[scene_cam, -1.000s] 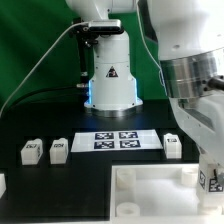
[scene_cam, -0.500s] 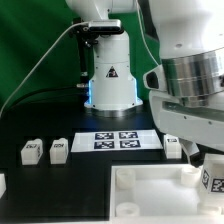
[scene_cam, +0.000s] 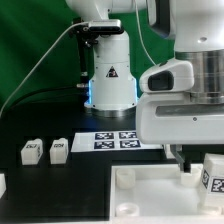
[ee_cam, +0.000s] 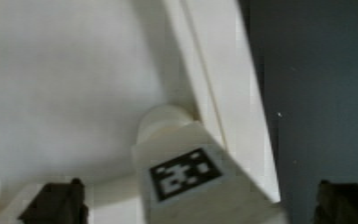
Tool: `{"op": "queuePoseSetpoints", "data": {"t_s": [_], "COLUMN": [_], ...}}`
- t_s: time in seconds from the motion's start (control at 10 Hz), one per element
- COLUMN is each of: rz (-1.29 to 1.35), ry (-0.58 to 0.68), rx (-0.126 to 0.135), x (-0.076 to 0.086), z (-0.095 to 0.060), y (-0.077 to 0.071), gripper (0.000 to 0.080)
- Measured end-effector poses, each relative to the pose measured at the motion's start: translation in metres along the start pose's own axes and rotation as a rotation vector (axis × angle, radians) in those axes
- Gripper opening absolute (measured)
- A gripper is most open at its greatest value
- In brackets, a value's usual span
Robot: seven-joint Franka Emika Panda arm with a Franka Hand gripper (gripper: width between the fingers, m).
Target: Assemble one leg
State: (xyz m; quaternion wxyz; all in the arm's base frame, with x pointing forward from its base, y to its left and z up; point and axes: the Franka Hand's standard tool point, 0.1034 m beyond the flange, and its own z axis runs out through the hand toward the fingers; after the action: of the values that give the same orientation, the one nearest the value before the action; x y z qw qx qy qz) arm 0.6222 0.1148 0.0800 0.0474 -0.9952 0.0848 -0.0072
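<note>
The gripper (ee_cam: 202, 203), open and empty, hangs over the leg (scene_cam: 211, 170), which stands upright in line between its fingers (ee_cam: 60, 201), on the top (scene_cam: 150, 200) near the worktop's edge at the exterior view's right.

The wrist has turned in place — the leg (scene_cam: 212, 172) shows more fully.

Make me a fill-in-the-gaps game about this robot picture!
The marker board carries ___ black tags. To its left in the exterior view stand ___ loose legs. The gripper, seen in the wrist view, is ___.
Missing words: four; two; open.
</note>
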Motion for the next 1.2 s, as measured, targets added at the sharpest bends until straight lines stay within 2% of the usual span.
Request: {"op": "queuePoseSetpoints", "data": {"t_s": [0.1,0.2,0.3,0.4,0.5,0.6,0.8,1.2], "rz": [-0.03,-0.013,-0.004,0.1,0.215,0.294,0.529,1.186], "ry": [0.014,0.012,0.012,0.009,0.006,0.003,-0.004,-0.052], "rx": [0.002,0.003,0.004,0.011,0.018,0.022,0.033,0.099], "x": [0.0038,0.0027,0.0025,0.0021,0.0014,0.001,0.0019,0.0015], "z": [-0.0009,-0.0003,-0.0002,0.0001,0.0003,0.0006,0.0007,0.0028], "y": [0.0046,0.0025,0.0022,0.0009,-0.001,-0.0009,-0.0003,-0.0023], "gripper": [0.0649,0.0649,0.0559,0.0377,0.0377,0.0293,0.0294,0.0294]}}
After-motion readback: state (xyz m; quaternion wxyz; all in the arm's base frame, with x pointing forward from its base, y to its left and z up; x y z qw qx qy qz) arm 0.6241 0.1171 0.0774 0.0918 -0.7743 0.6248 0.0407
